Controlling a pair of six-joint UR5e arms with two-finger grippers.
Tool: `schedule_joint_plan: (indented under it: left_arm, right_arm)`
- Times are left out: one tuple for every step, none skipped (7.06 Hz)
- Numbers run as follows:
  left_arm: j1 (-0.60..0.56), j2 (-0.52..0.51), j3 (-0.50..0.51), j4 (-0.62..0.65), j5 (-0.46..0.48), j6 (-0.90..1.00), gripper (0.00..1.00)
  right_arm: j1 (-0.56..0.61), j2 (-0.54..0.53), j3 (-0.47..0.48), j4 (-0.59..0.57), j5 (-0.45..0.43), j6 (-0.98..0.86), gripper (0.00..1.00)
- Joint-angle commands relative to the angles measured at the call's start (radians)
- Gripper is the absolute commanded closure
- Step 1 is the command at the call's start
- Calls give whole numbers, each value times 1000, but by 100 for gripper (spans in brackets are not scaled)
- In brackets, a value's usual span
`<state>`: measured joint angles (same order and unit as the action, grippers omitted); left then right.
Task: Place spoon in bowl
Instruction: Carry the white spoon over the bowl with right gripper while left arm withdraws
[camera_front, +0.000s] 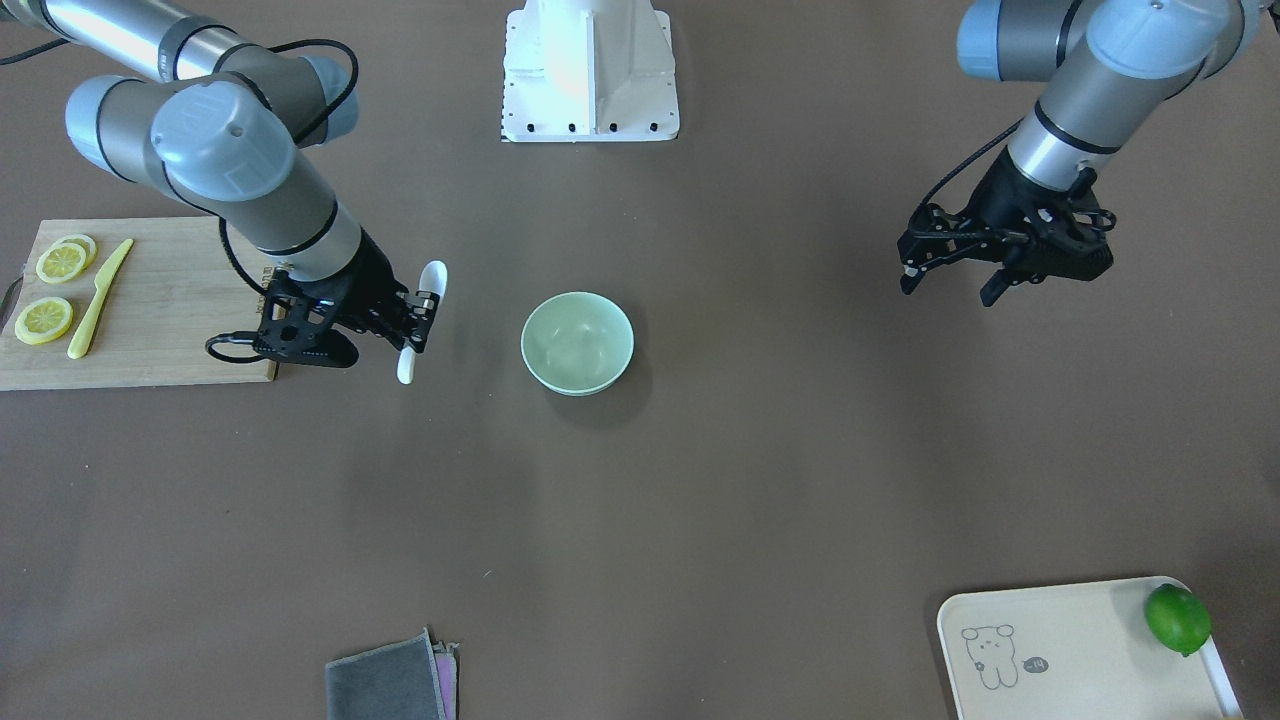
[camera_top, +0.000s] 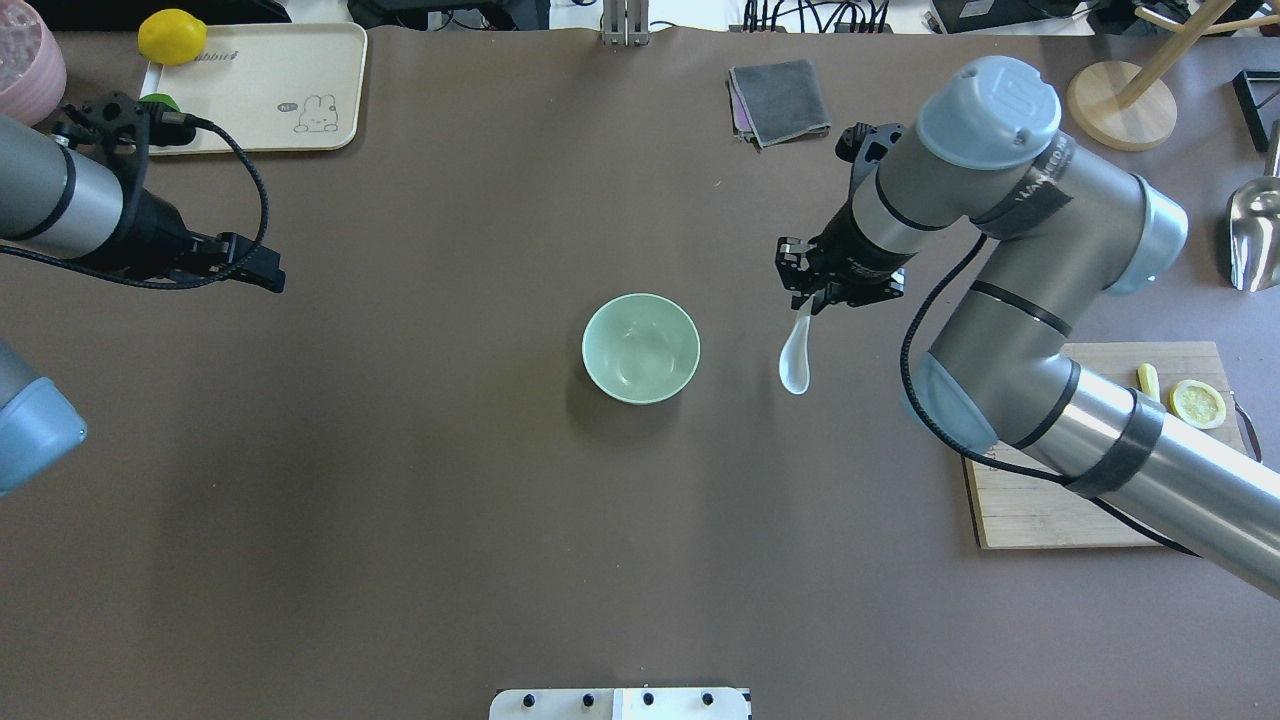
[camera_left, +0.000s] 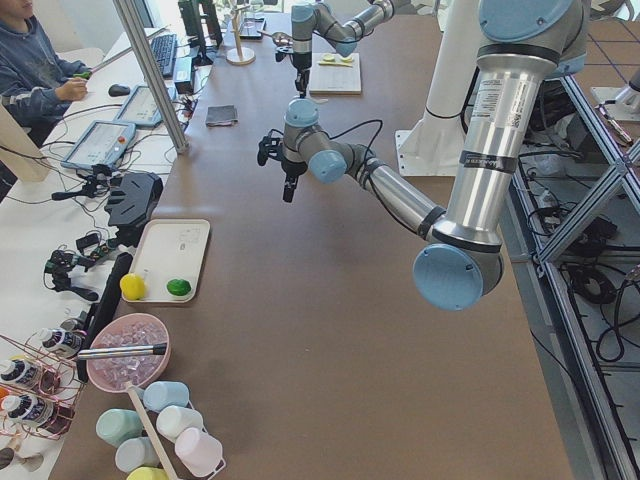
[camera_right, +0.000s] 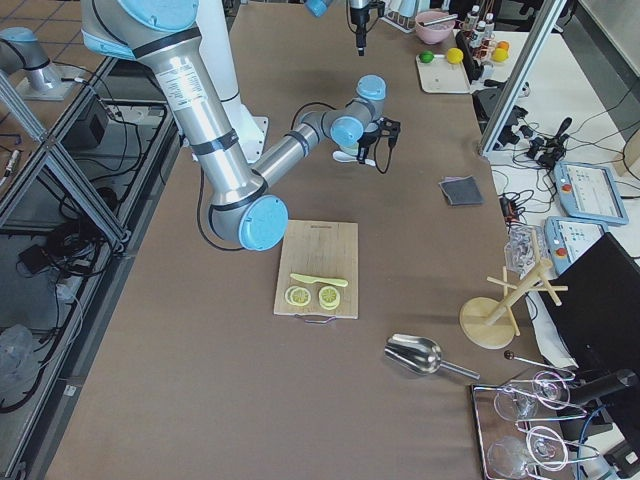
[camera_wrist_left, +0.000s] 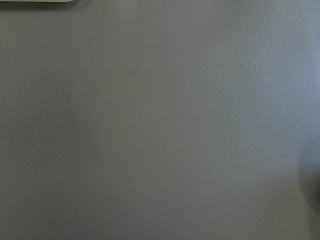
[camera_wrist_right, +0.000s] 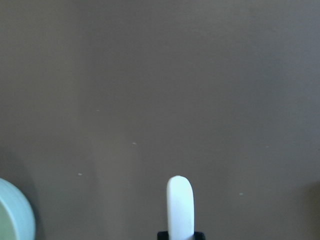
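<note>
The white spoon (camera_front: 431, 279) is gripped at its middle by my right gripper (camera_front: 421, 322), which is shut on it. It also shows in the overhead view (camera_top: 795, 362), scoop end toward the robot. The right wrist view shows its handle tip (camera_wrist_right: 179, 202) and the bowl's rim (camera_wrist_right: 14, 216) at the lower left. The mint-green bowl (camera_front: 577, 342) stands upright and empty at the table's middle, also in the overhead view (camera_top: 641, 347). The spoon is beside the bowl, apart from it. My left gripper (camera_front: 948, 288) is open and empty, far off on the bowl's other side.
A wooden cutting board (camera_front: 170, 330) with lemon slices (camera_front: 44, 319) and a yellow knife (camera_front: 97, 299) lies behind my right arm. A cream tray (camera_front: 1060, 650) holds a lime (camera_front: 1177, 619). A grey cloth (camera_front: 388, 684) lies at the far edge.
</note>
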<state>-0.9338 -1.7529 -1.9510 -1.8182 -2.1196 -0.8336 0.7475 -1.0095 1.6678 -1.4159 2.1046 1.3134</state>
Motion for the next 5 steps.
schedule_joint_plan:
  left_arm:
    - [-33,16,20,0,-25,53,3]
    - [-30,15,33,-1,-23,53,3]
    - [-28,13,41,-4,-25,53,3]
    - [-26,7,46,-4,-23,53,3]
    - [-23,0,55,-4,-25,53,3]
  right_arm:
    - [-28,147,-127,-3,-75,61,100]
    - [-28,188,-167,-3,-90,70,100]
    - [-30,231,-212,0,-110,90,100]
    - [-48,245,-247,8,-145,102,100]
    - [-69,246,-247,8,-176,125,100]
